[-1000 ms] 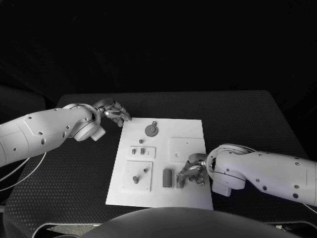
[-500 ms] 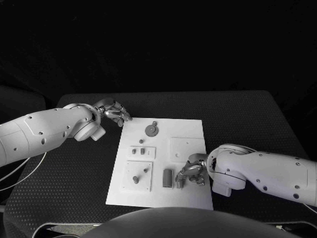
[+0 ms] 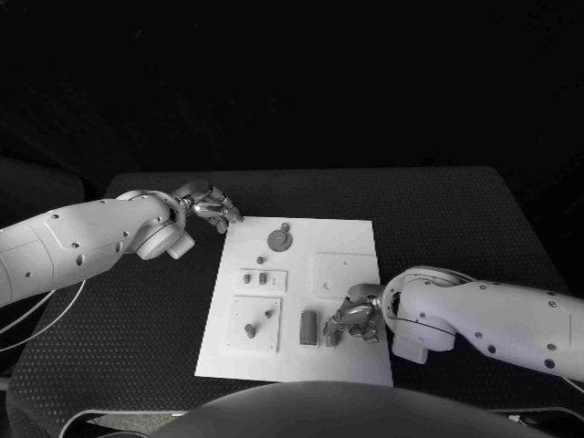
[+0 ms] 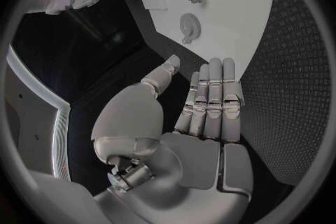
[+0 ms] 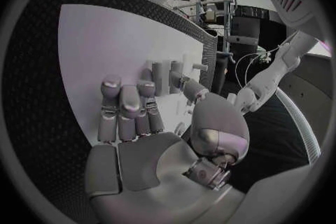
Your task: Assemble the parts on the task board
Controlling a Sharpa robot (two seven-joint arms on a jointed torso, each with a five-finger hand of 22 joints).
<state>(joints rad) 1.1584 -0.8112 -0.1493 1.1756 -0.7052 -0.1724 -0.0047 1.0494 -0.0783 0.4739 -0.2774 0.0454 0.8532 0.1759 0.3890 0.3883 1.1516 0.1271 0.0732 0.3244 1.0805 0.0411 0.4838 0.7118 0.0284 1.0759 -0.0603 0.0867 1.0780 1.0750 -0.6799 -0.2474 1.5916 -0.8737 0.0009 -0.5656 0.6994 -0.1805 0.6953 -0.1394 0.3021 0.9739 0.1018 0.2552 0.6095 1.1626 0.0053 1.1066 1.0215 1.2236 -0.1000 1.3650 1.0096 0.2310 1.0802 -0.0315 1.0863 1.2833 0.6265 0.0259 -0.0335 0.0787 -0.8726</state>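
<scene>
The right hand (image 3: 354, 319) covered part of the white board (image 3: 345, 235) near its lower right, so whatever lay under its fingers could not be made out; the small grey parts (image 3: 308, 328) beside it were too small to tell their shapes; both arms ran off the picture's edges.

The desk (image 3: 464, 219) is black with a fine dotted, woven-looking weave, matt and slightly rough. The task board (image 3: 338, 242) is a smooth, flat white plate with a dull finish. Its parts (image 3: 279, 239) look like matt grey plastic or metal. Each robot hand, left (image 3: 205, 204) and right (image 3: 354, 315), is silvery satin metal with a soft sheen; the arms (image 3: 68, 246) are glossy white plastic shells.
</scene>
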